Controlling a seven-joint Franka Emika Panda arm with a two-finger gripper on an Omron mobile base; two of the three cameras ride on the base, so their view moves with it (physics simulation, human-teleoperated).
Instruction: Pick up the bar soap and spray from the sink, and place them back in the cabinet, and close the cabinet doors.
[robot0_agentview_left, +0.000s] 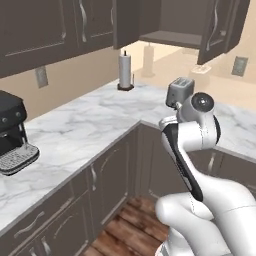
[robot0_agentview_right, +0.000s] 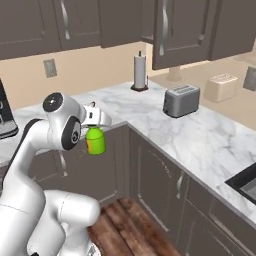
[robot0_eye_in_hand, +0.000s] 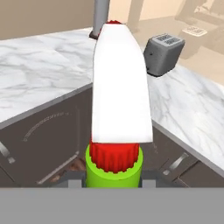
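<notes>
The gripper is clamped on the green spray bottle, held in the air; the toaster stands beyond it on the marble counter.

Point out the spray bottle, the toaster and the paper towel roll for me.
spray (robot0_agentview_right: 95, 141), right base view, on its green body.
toaster (robot0_agentview_right: 181, 100), right base view, on its grey front side.
paper towel roll (robot0_agentview_left: 125, 70), left base view, on the white roll's middle.
</notes>
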